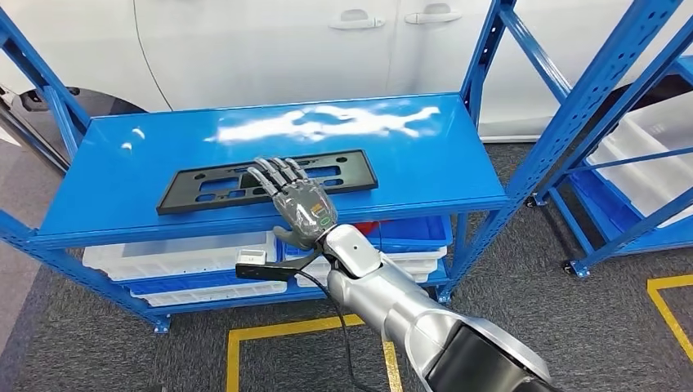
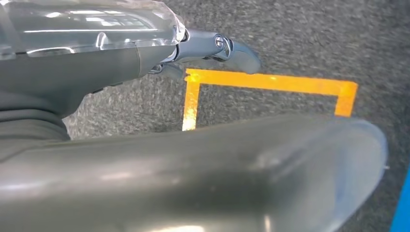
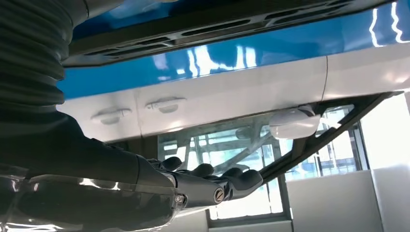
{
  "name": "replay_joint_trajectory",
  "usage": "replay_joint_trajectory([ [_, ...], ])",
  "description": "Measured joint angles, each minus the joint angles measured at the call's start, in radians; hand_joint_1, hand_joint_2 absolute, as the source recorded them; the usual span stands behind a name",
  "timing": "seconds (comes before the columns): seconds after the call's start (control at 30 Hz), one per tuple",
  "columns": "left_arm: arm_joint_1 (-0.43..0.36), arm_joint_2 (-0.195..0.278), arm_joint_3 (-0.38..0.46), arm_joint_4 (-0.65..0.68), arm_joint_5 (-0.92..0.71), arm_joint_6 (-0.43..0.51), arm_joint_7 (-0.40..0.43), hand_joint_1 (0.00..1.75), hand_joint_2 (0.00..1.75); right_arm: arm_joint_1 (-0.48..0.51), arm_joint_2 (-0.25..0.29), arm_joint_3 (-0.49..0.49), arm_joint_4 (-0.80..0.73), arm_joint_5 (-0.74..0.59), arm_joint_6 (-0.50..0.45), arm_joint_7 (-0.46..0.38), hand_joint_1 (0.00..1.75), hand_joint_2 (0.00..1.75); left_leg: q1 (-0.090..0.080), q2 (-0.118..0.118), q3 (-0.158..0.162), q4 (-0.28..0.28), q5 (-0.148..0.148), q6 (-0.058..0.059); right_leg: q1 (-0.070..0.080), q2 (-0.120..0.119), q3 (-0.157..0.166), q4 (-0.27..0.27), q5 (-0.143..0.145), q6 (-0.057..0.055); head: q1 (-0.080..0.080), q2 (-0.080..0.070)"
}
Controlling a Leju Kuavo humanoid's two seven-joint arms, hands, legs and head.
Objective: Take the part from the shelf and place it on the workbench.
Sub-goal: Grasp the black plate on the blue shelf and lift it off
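The flat black perforated plastic part point(image 1: 267, 180) lies on the glossy blue metal shelf point(image 1: 425, 155), its centre hidden by the right hand point(image 1: 296, 198). Beyond the shelf stands a white car point(image 1: 270, 49). The right hand hovers over the part, fingers extended, slightly spread, contact indeterminate. Below the shelf, the left hand point(image 2: 145, 53) hangs over grey carpet point(image 2: 300, 43), grasp indeterminate.

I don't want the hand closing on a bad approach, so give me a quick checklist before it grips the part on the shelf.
1. Black part lies flat on the blue shelf: ok.
2. Right hand is over the part's front edge: ok.
3. Right hand's fingers are spread, nothing held: ok.
4. Fingers touching the part: cannot tell.
5. Left hand hangs away over the floor, holding nothing: ok.
6. Nothing else lies on the shelf top near the part: ok.
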Motion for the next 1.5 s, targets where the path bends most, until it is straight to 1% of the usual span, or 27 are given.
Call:
replay_joint_trajectory([
  [0.07,-0.001,-0.001,0.001,0.0,-0.001,0.0,0.0,0.0,0.0,-0.001,0.0,0.012,0.0,0.038,-0.003,0.043,0.0,1.75,0.005,0.0,0.002,-0.004,0.003,0.009,-0.002,-0.001,-0.021,0.049,-0.034,0.012,0.0,0.0],
  [0.17,-0.002,-0.001,0.002,0.0,-0.003,0.0,0.001,0.0,0.0,0.005,0.0,0.035,0.004,0.089,-0.003,0.106,0.0,1.75,0.004,0.001,0.001,-0.004,0.002,0.014,-0.009,-0.001,-0.116,0.241,-0.122,0.024,0.0,0.0],
  [0.2,-0.002,-0.001,0.002,0.0,-0.005,0.0,0.001,0.0,0.0,0.009,0.0,0.043,0.006,0.102,-0.003,0.123,0.0,1.75,0.004,0.001,0.001,-0.003,0.001,0.014,-0.011,-0.001,-0.14,0.284,-0.129,0.026,0.0,0.0],
  [0.23,-0.002,-0.001,0.002,0.0,-0.006,0.0,0.001,0.0,0.0,0.013,0.0,0.05,0.009,0.112,-0.003,0.136,0.0,1.75,0.004,0.001,0.001,-0.002,0.001,0.014,-0.013,-0.001,-0.145,0.286,-0.116,0.026,0.0,0.0],
  [0.27,-0.002,-0.001,0.002,0.0,-0.007,0.0,0.0,0.0,0.0,0.016,0.0,0.055,0.012,0.12,-0.004,0.145,0.0,1.75,0.004,0.0,0.002,-0.001,-0.001,0.013,-0.015,-0.001,-0.129,0.246,-0.084,0.024,0.0,0.0],
  [0.33,-0.002,-0.001,0.002,0.0,-0.01,0.0,0.0,0.0,0.0,0.017,-0.001,0.063,0.015,0.129,-0.004,0.154,0.0,1.75,0.003,-0.002,0.004,0.001,-0.004,0.009,-0.013,-0.001,-0.06,0.098,-0.012,0.015,0.0,0.0],
  [0.37,-0.002,-0.002,0.002,0.0,-0.011,0.0,0.0,0.0,0.0,0.016,0.0,0.066,0.016,0.135,-0.005,0.158,0.0,1.75,0.001,-0.003,0.004,0.002,-0.005,0.005,-0.011,-0.001,-0.034,0.04,0.008,0.01,0.0,0.0],
  [0.4,-0.002,-0.002,0.002,0.0,-0.011,0.0,0.0,0.0,0.0,0.016,0.0,0.069,0.017,0.143,-0.005,0.165,0.0,1.75,0.0,-0.003,0.004,0.003,-0.006,0.001,-0.008,-0.001,-0.021,0.009,0.016,0.006,0.0,0.0],
  [0.5,-0.003,-0.002,0.004,0.0,-0.015,-0.002,0.002,0.0,0.0,0.017,0.0,0.077,0.026,0.181,-0.003,0.203,0.0,1.75,0.0,-0.002,0.006,0.001,-0.008,-0.014,-0.009,0.0,-0.015,-0.006,0.018,-0.005,0.0,0.0],
  [0.57,-0.005,-0.002,0.005,0.0,-0.019,-0.004,0.003,0.0,0.0,0.016,0.0,0.08,0.033,0.21,-0.002,0.233,0.0,1.75,0.001,0.0,-0.008,0.038,-0.036,-0.023,-0.015,-0.002,-0.008,-0.017,0.024,-0.015,0.0,0.0],
  [0.67,-0.007,-0.003,0.011,0.0,-0.025,-0.004,0.008,0.0,0.0,0.02,-0.003,0.087,0.047,0.253,0.004,0.27,0.0,1.75,0.004,0.0,-0.094,0.228,-0.129,-0.033,-0.015,-0.004,-0.005,-0.02,0.025,-0.021,0.0,0.0],
  [0.7,-0.006,-0.003,0.013,0.0,-0.027,-0.005,0.01,0.0,0.0,0.022,-0.004,0.088,0.052,0.263,0.007,0.278,0.0,1.75,0.005,0.0,-0.117,0.276,-0.142,-0.036,-0.014,-0.004,-0.006,-0.019,0.024,-0.021,0.0,0.0],
  [0.73,-0.006,-0.003,0.014,0.0,-0.029,-0.006,0.011,0.0,0.0,0.025,-0.006,0.089,0.056,0.27,0.009,0.284,0.0,1.75,0.006,0.001,-0.123,0.287,-0.136,-0.038,-0.014,-0.004,-0.006,-0.017,0.024,-0.021,0.0,0.0],
  [0.77,-0.007,-0.003,0.016,0.0,-0.031,-0.007,0.011,0.0,0.0,0.026,-0.007,0.089,0.06,0.275,0.01,0.29,0.0,1.75,0.007,0.001,-0.107,0.255,-0.11,-0.039,-0.015,-0.003,-0.006,-0.014,0.022,-0.019,0.0,0.0],
  [0.83,-0.009,-0.004,0.017,0.0,-0.037,-0.01,0.011,0.0,0.0,0.027,-0.008,0.089,0.066,0.285,0.009,0.298,0.0,1.75,0.011,0.002,-0.038,0.117,-0.045,-0.04,-0.016,-0.002,-0.006,-0.006,0.017,-0.013,0.0,0.0],
  [0.87,-0.012,-0.004,0.018,0.0,-0.04,-0.011,0.011,0.0,0.0,0.027,-0.009,0.089,0.068,0.289,0.009,0.302,0.0,1.75,0.011,0.002,-0.009,0.058,-0.026,-0.035,-0.014,-0.001,-0.009,-0.001,0.014,-0.009,0.0,0.0],
  [0.9,-0.014,-0.004,0.018,0.0,-0.043,-0.012,0.012,0.0,0.0,0.027,-0.009,0.089,0.069,0.294,0.009,0.304,0.0,1.75,0.01,0.001,0.006,0.025,-0.019,-0.029,-0.012,0.0,-0.012,0.003,0.013,-0.004,0.0,0.0],
  [1.0,-0.017,-0.005,0.019,0.0,-0.051,-0.013,0.014,0.0,0.0,0.026,-0.012,0.089,0.074,0.307,0.008,0.307,0.0,1.75,0.007,-0.002,0.006,0.016,-0.019,-0.007,-0.009,0.0,-0.017,0.007,0.012,0.009,0.0,0.0],
  [1.07,-0.019,-0.006,0.019,0.0,-0.055,-0.014,0.014,0.0,0.0,0.026,-0.014,0.089,0.075,0.312,0.007,0.307,0.0,1.75,0.008,-0.002,0.006,0.013,-0.016,0.005,-0.012,0.0,-0.031,0.04,-0.014,0.019,0.0,0.0],
  [1.1,-0.02,-0.006,0.019,0.0,-0.056,-0.014,0.014,0.0,0.0,0.026,-0.015,0.089,0.075,0.313,0.006,0.307,0.0,1.75,0.009,-0.001,0.005,0.012,-0.014,0.01,-0.014,-0.001,-0.052,0.088,-0.043,0.025,0.0,0.0],
  [1.17,-0.021,-0.006,0.019,0.0,-0.057,-0.014,0.015,0.0,0.0,0.028,-0.017,0.089,0.077,0.314,0.006,0.307,0.0,1.75,0.007,0.0,0.004,0.012,-0.014,0.014,-0.017,-0.001,-0.116,0.226,-0.109,0.031,0.0,0.0],
  [1.2,-0.021,-0.006,0.019,0.0,-0.057,-0.014,0.015,0.0,0.0,0.03,-0.019,0.089,0.078,0.315,0.006,0.307,0.0,1.75,0.006,0.0,0.003,0.012,-0.014,0.014,-0.017,-0.001,-0.142,0.281,-0.126,0.032,0.0,0.0],
  [1.23,-0.021,-0.006,0.019,0.0,-0.058,-0.014,0.016,0.0,0.0,0.031,-0.02,0.089,0.08,0.315,0.006,0.307,0.0,1.75,0.005,0.0,0.004,0.013,-0.014,0.014,-0.017,-0.001,-0.152,0.301,-0.123,0.031,0.0,0.0],
  [1.27,-0.021,-0.006,0.02,0.0,-0.059,-0.014,0.017,0.0,0.0,0.032,-0.022,0.089,0.081,0.316,0.006,0.307,0.0,1.75,0.005,-0.001,0.004,0.013,-0.015,0.014,-0.017,-0.001,-0.142,0.279,-0.102,0.028,0.0,0.0],
  [1.37,-0.023,-0.007,0.02,0.0,-0.062,-0.014,0.017,0.0,0.0,0.029,-0.023,0.088,0.082,0.319,0.004,0.307,0.0,1.75,0.002,-0.003,0.007,0.013,-0.016,0.011,-0.01,-0.001,-0.045,0.074,-0.007,0.01,0.0,0.0],
  [1.43,-0.023,-0.008,0.02,0.0,-0.064,-0.013,0.018,0.0,0.0,0.028,-0.023,0.088,0.082,0.322,0.004,0.307,0.0,1.75,0.001,-0.002,0.007,0.012,-0.016,0.003,-0.004,-0.002,-0.016,0.009,0.009,0.002,0.0,0.0],
  [1.5,-0.024,-0.008,0.02,0.0,-0.064,-0.013,0.019,0.0,0.0,0.027,-0.024,0.088,0.082,0.325,0.004,0.308,0.0,1.75,0.001,-0.002,0.007,0.007,-0.015,-0.009,-0.005,-0.002,-0.014,0.001,0.012,-0.004,0.0,0.0],
])
